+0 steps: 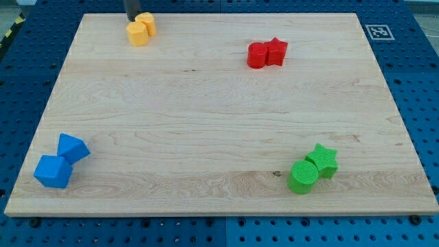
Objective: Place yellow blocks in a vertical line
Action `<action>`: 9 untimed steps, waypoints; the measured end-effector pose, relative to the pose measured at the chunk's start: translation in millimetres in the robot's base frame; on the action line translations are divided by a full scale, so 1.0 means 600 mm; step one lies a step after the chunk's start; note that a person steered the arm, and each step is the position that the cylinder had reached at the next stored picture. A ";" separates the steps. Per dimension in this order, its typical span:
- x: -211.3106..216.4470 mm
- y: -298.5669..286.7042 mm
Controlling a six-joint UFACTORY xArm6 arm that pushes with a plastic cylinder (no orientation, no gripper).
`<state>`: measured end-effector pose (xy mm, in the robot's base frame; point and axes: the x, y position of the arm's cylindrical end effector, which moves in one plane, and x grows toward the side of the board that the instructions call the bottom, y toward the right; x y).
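Two yellow blocks sit touching at the view's top left of the wooden board [206,110]: a larger yellow block [138,33] in front and a smaller yellow block [147,22] just behind and to its right. Their exact shapes are hard to make out. My rod comes down from the view's top edge, and my tip [133,20] stands just behind the larger yellow block and left of the smaller one, close to or touching both.
A red cylinder [257,55] and a red star [276,51] touch at the top right. A green cylinder [302,176] and a green star [322,160] touch at the bottom right. Two blue blocks [53,171] [72,147] sit at the bottom left.
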<state>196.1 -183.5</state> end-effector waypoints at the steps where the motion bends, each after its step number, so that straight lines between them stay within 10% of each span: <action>1: 0.000 0.007; 9: 0.140 0.031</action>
<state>279.9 -165.0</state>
